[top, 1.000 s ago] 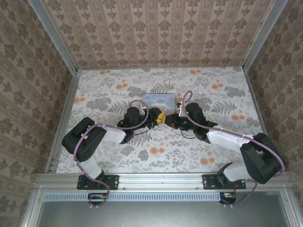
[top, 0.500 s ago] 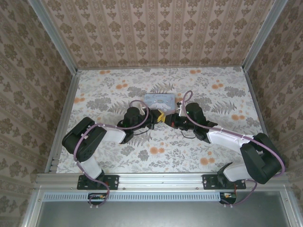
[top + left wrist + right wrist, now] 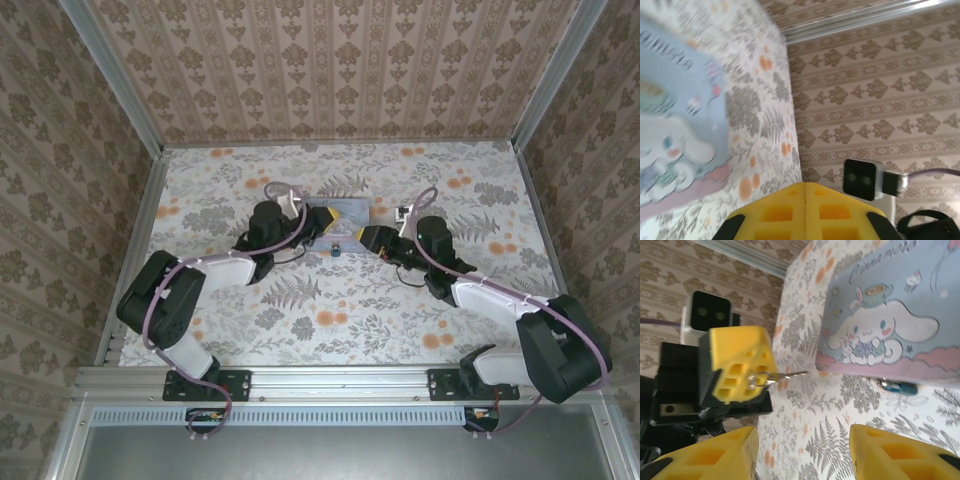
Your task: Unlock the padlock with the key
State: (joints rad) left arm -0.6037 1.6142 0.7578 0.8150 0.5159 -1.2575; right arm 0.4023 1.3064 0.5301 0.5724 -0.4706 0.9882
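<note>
My left fingers (image 3: 737, 365) pinch the key (image 3: 785, 375); my right fingers (image 3: 895, 452) stand apart, empty. The padlock (image 3: 897, 386) hangs from the latch on the tin's front, key not yet inserted.

The tin (image 3: 880, 325) blocks the far side of the padlock (image 3: 897, 386) (near side: bare table (image 3: 300, 290)).

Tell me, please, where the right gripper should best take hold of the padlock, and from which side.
Probably the teal body of the padlock, not its thin shackle. It hangs against the tin's front, below the pink edge, so the open right gripper should come from above, fingers closing along that edge, where there is room.
</note>
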